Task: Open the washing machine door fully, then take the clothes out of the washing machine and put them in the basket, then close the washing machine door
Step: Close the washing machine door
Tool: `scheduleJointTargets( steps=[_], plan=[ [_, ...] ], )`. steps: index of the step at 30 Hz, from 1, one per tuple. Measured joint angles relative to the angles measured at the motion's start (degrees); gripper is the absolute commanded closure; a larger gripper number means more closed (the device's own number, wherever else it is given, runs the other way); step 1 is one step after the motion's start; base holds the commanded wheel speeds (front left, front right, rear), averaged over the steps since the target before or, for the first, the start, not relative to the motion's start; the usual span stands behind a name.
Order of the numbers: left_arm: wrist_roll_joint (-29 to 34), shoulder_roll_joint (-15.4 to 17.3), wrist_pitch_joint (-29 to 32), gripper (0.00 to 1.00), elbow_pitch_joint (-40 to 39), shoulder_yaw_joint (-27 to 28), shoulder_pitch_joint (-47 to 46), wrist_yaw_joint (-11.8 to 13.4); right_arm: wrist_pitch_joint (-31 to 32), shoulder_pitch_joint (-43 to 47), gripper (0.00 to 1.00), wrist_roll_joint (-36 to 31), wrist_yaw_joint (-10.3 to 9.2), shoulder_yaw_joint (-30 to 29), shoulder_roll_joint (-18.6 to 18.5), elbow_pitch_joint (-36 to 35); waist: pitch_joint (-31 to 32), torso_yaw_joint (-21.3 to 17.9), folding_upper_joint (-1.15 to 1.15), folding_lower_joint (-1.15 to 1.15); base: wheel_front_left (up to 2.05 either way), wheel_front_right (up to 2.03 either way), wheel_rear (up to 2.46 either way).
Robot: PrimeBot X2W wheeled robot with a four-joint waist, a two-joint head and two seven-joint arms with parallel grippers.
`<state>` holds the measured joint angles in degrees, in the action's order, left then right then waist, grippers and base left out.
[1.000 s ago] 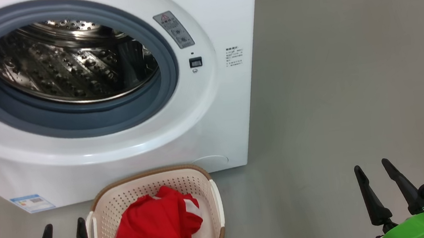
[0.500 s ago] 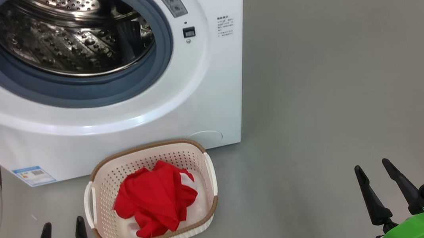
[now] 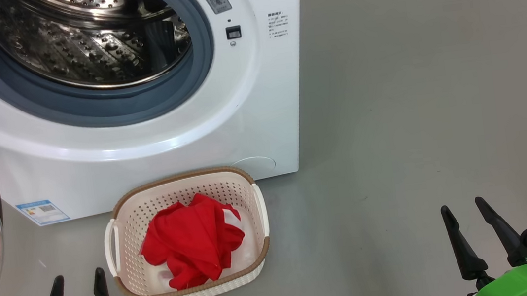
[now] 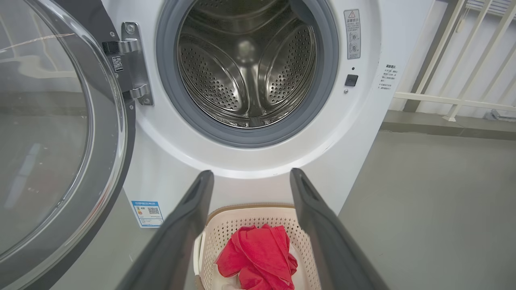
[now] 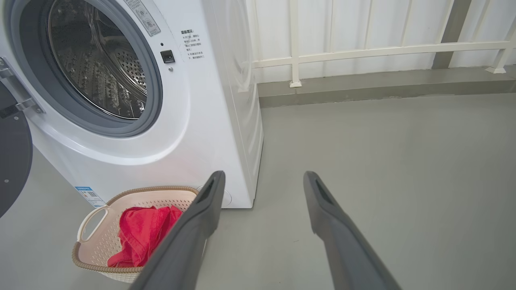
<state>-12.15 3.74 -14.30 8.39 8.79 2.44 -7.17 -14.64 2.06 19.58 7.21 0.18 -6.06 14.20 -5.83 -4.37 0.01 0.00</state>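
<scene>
The washing machine door (image 4: 52, 133) stands swung wide, left of the washing machine (image 3: 144, 146). The clothes (image 3: 192, 240) lie bunched in the basket (image 3: 177, 176), on the floor (image 3: 412, 101) just before the machine's front. On the left gripper (image 3: 78, 276) and the right gripper (image 3: 461, 205), jaws spread wide, nothing held, both apart from the basket

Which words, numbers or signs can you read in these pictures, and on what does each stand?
No word reads clearly.
Grey warning sticker on the washing machine front: red warning triangle; print too small.
Grey printed lines beside it: too small.
Blue label at its lower corner: QR code; words blurred.
White sticker on the door hinge: QR code only.
</scene>
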Motion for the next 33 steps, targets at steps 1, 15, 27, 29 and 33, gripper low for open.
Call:
scheduleJointTargets(
  steps=[1, 15, 27, 29, 33],
  plan=[
    [0.0, 0.0, 0.0, 0.0, 0.0, 0.0, 0.0, 0.0, 0.0, 0.0, 0.0, 0.0, 0.0, 0.0, 0.0, 0.0, 0.02, 0.02, 0.0, 0.0, 0.0, 0.0, 0.0],
    [-0.12, -0.76, 0.0, 0.0, 0.69, 0.37, 0.0, 0.01, 0.0, -0.09, 0.0, 0.0, 0.0, 0.99, -0.46, 0.19, 0.62, 1.53, 0.0, 0.0, 0.0, 0.0, 0.0],
    [-1.74, -1.2, 0.0, 0.0, 1.94, 0.89, 0.08, 0.0, 0.01, -1.25, 0.0, 0.0, 0.0, 4.33, -2.03, 1.25, 1.15, 7.25, 0.0, 0.0, 0.0, 0.0, 0.0],
    [-2.3, -1.23, 0.0, 0.0, 2.16, 0.94, 0.27, 0.01, 0.01, -1.34, 0.0, 0.0, 0.0, 5.11, -2.36, 1.58, 1.37, 8.47, 0.0, 0.0, 0.0, 0.0, 0.0],
    [-3.46, -1.27, 0.0, 0.0, 2.38, 0.75, 0.91, 0.12, 0.01, -1.59, 0.0, 0.01, 0.0, 6.32, -2.65, 1.89, 1.76, 10.36, 0.0, 0.0, 0.0, 0.0, 0.0]
  ],
)
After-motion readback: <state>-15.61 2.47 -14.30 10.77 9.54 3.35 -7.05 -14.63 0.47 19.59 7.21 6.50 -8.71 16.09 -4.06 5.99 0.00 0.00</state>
